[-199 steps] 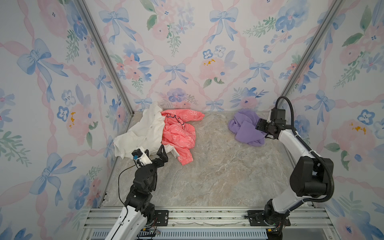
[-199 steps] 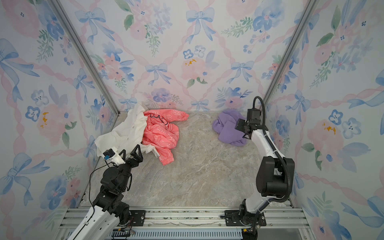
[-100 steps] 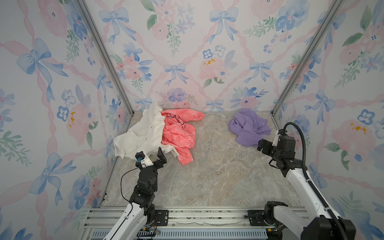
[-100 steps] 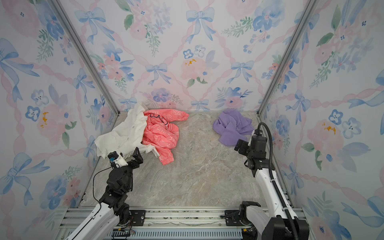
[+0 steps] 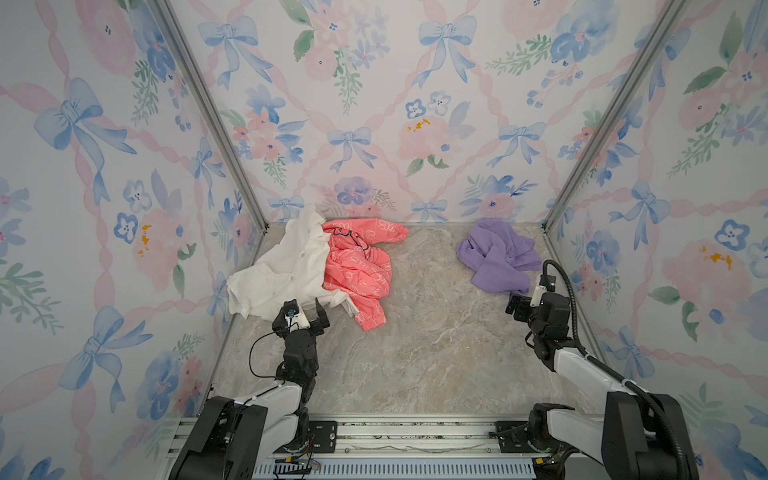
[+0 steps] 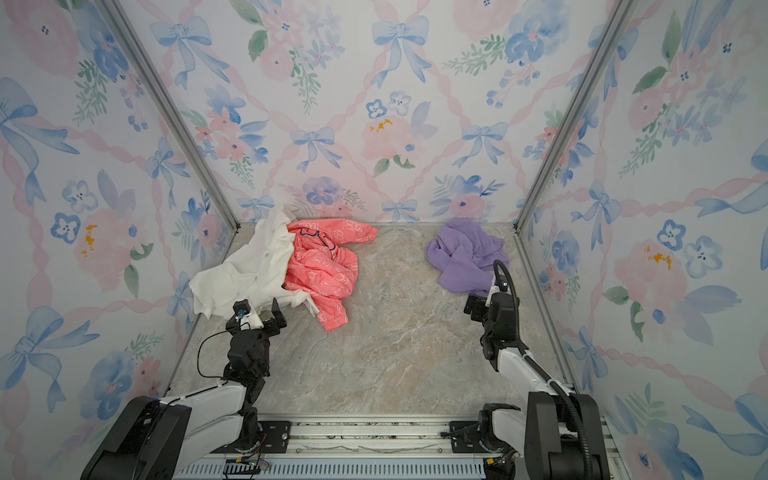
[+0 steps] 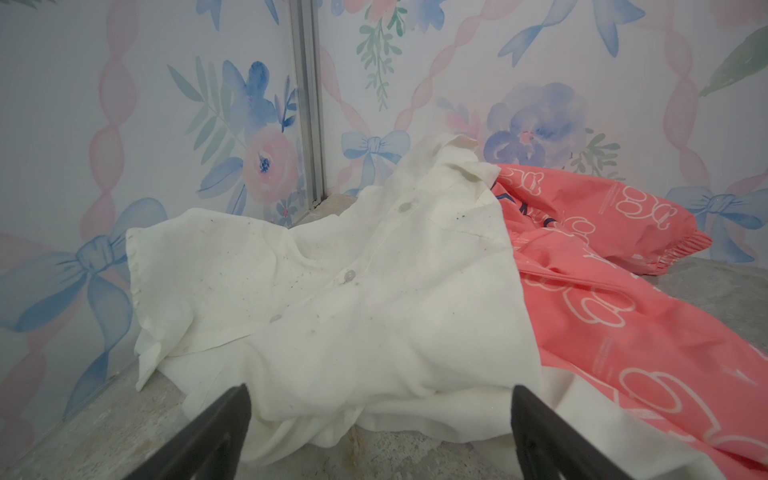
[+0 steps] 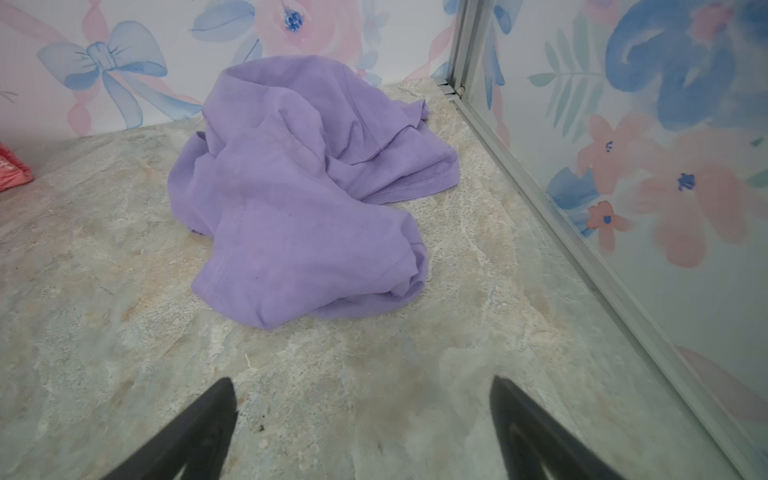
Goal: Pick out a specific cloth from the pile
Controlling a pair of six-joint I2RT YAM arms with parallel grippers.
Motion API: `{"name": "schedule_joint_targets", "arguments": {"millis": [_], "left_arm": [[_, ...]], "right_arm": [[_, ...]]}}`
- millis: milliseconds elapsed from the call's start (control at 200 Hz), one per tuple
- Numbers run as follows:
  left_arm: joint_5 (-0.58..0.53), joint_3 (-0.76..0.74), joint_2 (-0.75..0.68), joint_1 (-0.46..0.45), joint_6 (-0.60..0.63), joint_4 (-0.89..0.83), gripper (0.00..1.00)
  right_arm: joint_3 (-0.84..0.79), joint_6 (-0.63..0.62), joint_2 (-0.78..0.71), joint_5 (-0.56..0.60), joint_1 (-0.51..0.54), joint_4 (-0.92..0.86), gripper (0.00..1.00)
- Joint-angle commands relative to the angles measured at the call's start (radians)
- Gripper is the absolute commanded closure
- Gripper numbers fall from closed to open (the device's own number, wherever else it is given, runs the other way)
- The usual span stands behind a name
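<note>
The lavender cloth (image 5: 496,257) (image 6: 465,257) lies crumpled by itself at the back right of the table, close to the corner. It is apart from the pile, a white buttoned shirt (image 5: 282,274) (image 6: 245,274) overlapped by a coral-pink printed jacket (image 5: 357,266) (image 6: 322,266) at the back left. My right gripper (image 5: 525,297) (image 8: 363,381) hovers open and empty just in front of the cloth (image 8: 307,199), over bare table. My left gripper (image 5: 305,309) (image 7: 380,390) is open at the near edge of the white shirt (image 7: 332,311), holding nothing.
Floral-papered walls close in the table on three sides, with aluminium posts (image 5: 552,216) (image 5: 259,220) in the back corners. The right wall's base rail (image 8: 582,257) runs close beside my right gripper. A metal rail (image 5: 395,432) with both arm bases runs along the front.
My right arm has pulled back from the lavender cloth toward the front; the cloth stays on the table, slightly more spread. My left gripper has shifted a little at the shirt's edge.
</note>
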Motion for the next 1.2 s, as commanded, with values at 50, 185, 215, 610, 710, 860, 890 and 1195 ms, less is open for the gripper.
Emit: {"name": "schedule_joint_targets", "arguments": {"millis": [50, 185, 215, 610, 710, 860, 890, 1195], "left_arm": [[0.054, 0.04, 0.139, 0.01, 0.064, 0.215, 0.02], [0.081, 0.057, 0.175, 0.013, 0.104, 0.24, 0.02], [0.089, 0.06, 0.193, 0.018, 0.104, 0.251, 0.02], [0.173, 0.149, 0.398, 0.054, 0.102, 0.274, 0.02], [0.177, 0.153, 0.396, 0.062, 0.091, 0.26, 0.02], [0.179, 0.152, 0.393, 0.063, 0.09, 0.26, 0.02], [0.177, 0.152, 0.394, 0.062, 0.091, 0.261, 0.02], [0.184, 0.156, 0.397, 0.064, 0.09, 0.258, 0.02]], "right_arm": [[0.018, -0.086, 0.119, -0.023, 0.032, 0.22, 0.03], [0.042, -0.104, 0.167, -0.08, 0.05, 0.223, 0.03], [0.016, -0.105, 0.192, -0.093, 0.052, 0.295, 0.03], [0.024, -0.112, 0.322, -0.084, 0.065, 0.416, 0.03], [0.029, -0.093, 0.323, -0.006, 0.071, 0.407, 0.03], [0.028, -0.094, 0.322, -0.005, 0.07, 0.405, 0.03], [0.029, -0.094, 0.322, -0.005, 0.07, 0.405, 0.03], [0.028, -0.094, 0.322, -0.004, 0.07, 0.405, 0.03]]}}
